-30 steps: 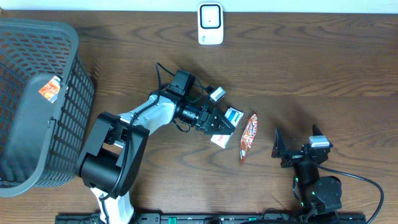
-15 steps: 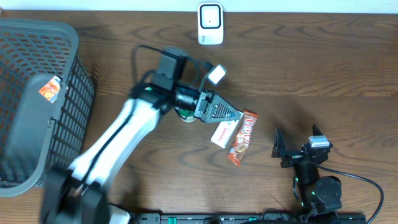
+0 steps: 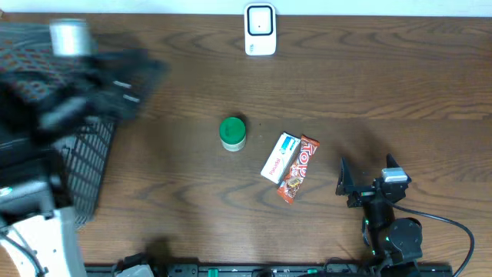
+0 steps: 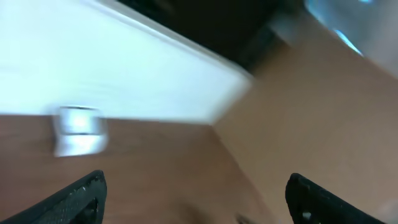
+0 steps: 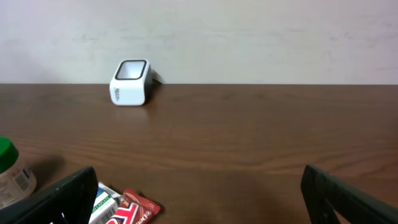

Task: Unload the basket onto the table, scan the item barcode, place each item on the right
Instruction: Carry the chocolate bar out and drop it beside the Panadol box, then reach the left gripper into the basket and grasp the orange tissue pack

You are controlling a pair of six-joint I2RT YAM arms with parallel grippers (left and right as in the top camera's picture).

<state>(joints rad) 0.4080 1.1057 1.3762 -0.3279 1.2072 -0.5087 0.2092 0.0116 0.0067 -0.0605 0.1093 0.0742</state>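
White box (image 3: 279,157), well apart from both jaws

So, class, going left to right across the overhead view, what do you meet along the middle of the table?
Basket, green-capped bottle, white box, red snack packet, right gripper.

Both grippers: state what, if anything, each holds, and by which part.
Nothing is held. The left gripper and the right gripper both stand open and empty.
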